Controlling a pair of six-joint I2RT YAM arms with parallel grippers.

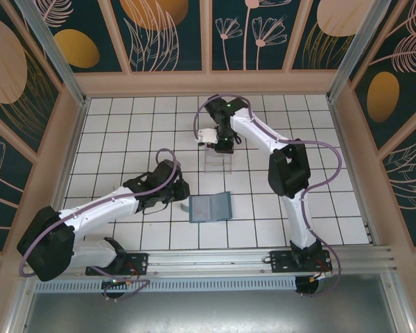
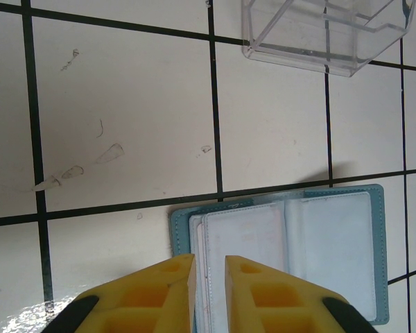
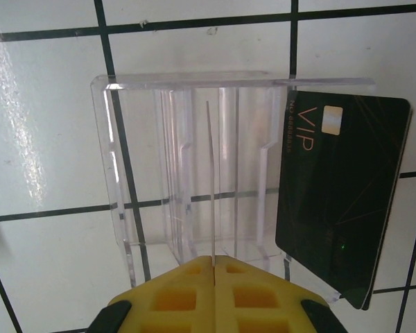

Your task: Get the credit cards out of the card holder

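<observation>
Card holder [image 1: 210, 207] lies open on the tiled table [image 1: 125, 125], near the clear tray [image 3: 145, 173]. Left claw [image 2: 209, 262] hovers over its left edge, barely parted, gripping nothing I can see. Right claw [image 3: 213, 262] is pinched closed on the pale card [image 3: 210, 180], which is edge-on over the tray. Black card [image 3: 340, 208] stands in the tray.

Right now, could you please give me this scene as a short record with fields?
card holder: open, flat on the tiles, apart from the clear tray
black card: at the clear tray's back end, VIP print showing
left gripper: jaws a little apart, at the card holder's edge; grip unclear
right gripper: shut, over the clear tray
</observation>
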